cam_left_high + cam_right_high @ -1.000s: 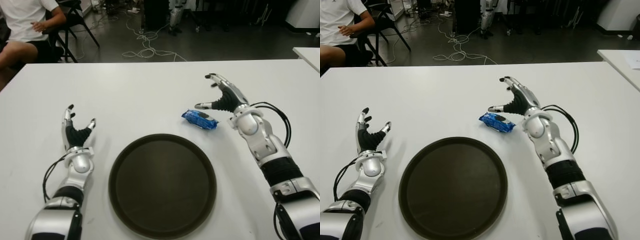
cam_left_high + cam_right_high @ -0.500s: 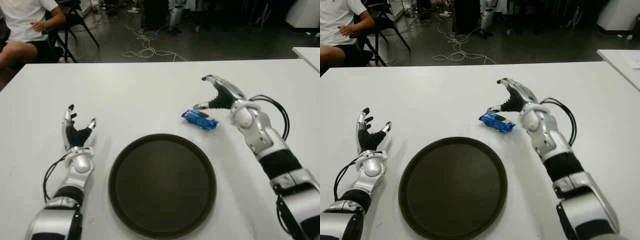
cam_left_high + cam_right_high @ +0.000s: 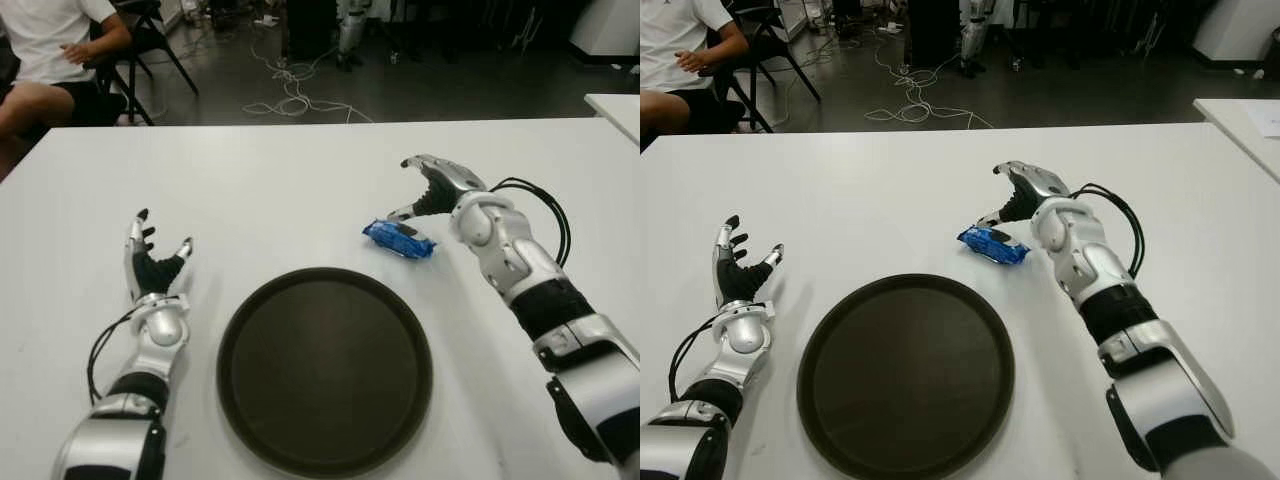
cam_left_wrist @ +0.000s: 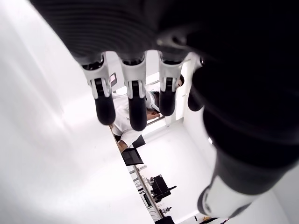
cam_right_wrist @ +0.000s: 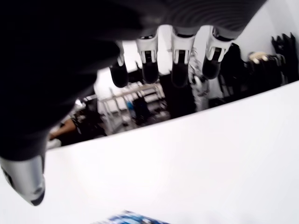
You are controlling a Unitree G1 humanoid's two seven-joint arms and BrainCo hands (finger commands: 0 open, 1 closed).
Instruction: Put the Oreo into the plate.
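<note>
The Oreo point(image 3: 398, 239), a small blue packet, lay flat on the white counter point(image 3: 300, 190), just beyond the far right rim of the round dark plate point(image 3: 325, 370) and apart from it. The right hand point(image 3: 432, 187) hovered just to the packet's right and slightly behind it, its fingers point(image 5: 180, 74) spread and curved downward, its thumb tip near the wrapper's far end, holding nothing; the right wrist view showed the packet's blue edge below the open palm. The left hand point(image 3: 150, 265) showed well to the left of the plate, palm facing inward, its fingers point(image 4: 135, 105) apart and empty. Past the counter's far edge, cables point(image 3: 290, 95) trailed across the dark floor, and a person point(image 3: 50, 55) in a white shirt sat on a chair at the far left.
</note>
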